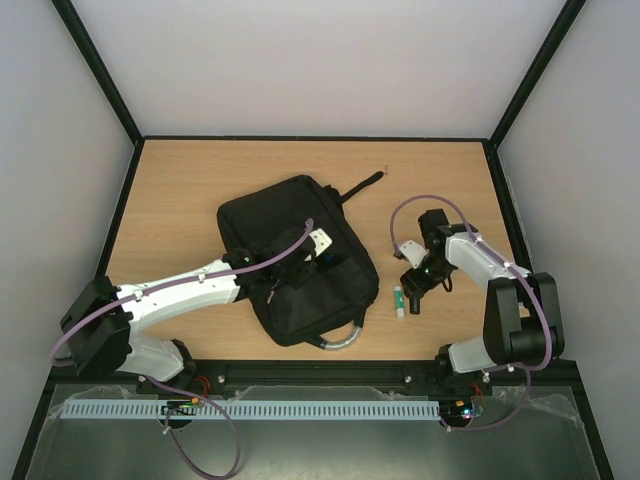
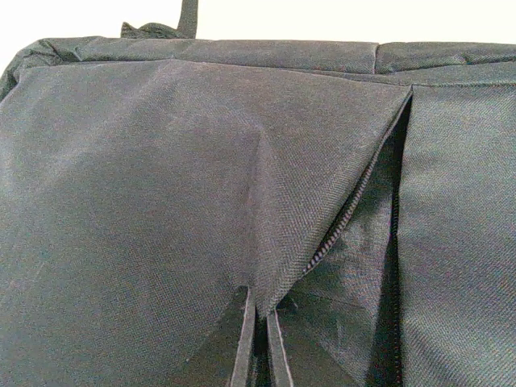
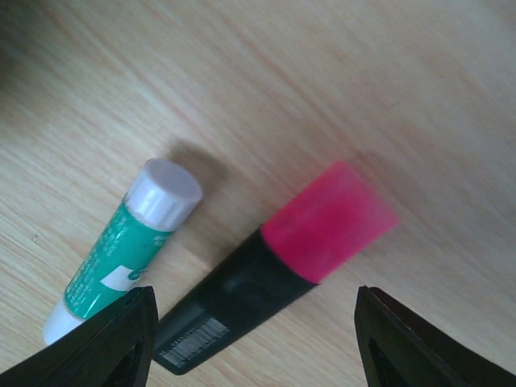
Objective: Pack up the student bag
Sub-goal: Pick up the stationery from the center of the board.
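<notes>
Packing barely begun: the student bag (image 1: 265,215) lies mid-table, its unzipped flap pinched by the clenched left gripper (image 1: 300,262), while at its 4 o'clock the right gripper (image 3: 254,314) — jaws apart, grasping nothing — straddles a pink-capped highlighter (image 3: 322,226) beside a glue stick (image 3: 121,250) — neither yet packed.

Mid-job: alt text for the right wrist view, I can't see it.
A black highlighter with a pink cap lies on the wooden table between the open jaws of the right claw. A green glue stick with a white cap lies just left of it.
</notes>
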{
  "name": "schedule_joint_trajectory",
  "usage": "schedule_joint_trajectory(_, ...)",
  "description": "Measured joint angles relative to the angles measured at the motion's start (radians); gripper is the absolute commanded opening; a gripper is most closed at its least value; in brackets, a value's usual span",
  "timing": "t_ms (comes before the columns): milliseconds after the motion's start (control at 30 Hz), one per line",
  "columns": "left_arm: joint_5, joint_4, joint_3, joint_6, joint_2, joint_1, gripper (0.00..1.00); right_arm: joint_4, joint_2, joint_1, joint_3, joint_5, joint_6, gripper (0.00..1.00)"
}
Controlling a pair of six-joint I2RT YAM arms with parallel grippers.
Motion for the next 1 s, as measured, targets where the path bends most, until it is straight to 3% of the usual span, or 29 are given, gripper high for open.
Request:
schedule_joint_trajectory(233, -0.002, 0.0, 0.001, 0.0, 0.003, 0.0, 0.02, 0.021, 0.0, 0.074, -0.071, 0.069, 0.008, 0.62)
schedule_joint_trajectory(600, -0.002, -0.002, 0.001, 0.0, 0.004, 0.0, 0.02, 0.096, -0.026, 0.067, -0.115, 0.249, -0.019, 0.57)
schedule_joint_trajectory(1000, -0.003, -0.003, 0.002, 0.0, 0.004, 0.0, 0.02, 0.091, -0.002, 0.008, -0.105, 0.198, -0.051, 0.46)
